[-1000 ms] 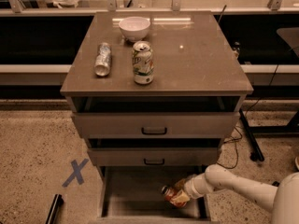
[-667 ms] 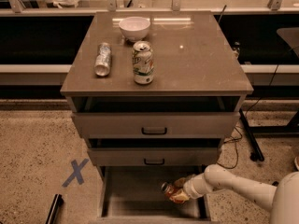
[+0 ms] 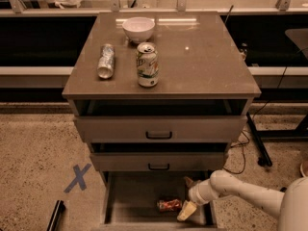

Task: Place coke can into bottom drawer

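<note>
The coke can [image 3: 169, 205] is seen lying on the bottom drawer [image 3: 130, 201] floor, at nine o'clock from the tool [image 3: 186, 198], whose fingers appear spread, apparently gripping nothing. Placement seems done; a clear withdrawal is called for.

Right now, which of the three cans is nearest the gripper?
The red coke can, lying in the bottom drawer right beside the open gripper. The white-green can and silver can sit up on the cabinet top.

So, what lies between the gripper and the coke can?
Nothing, in the camera view: the gripper, inside the bottom drawer, hangs close beside the coke can.
</note>
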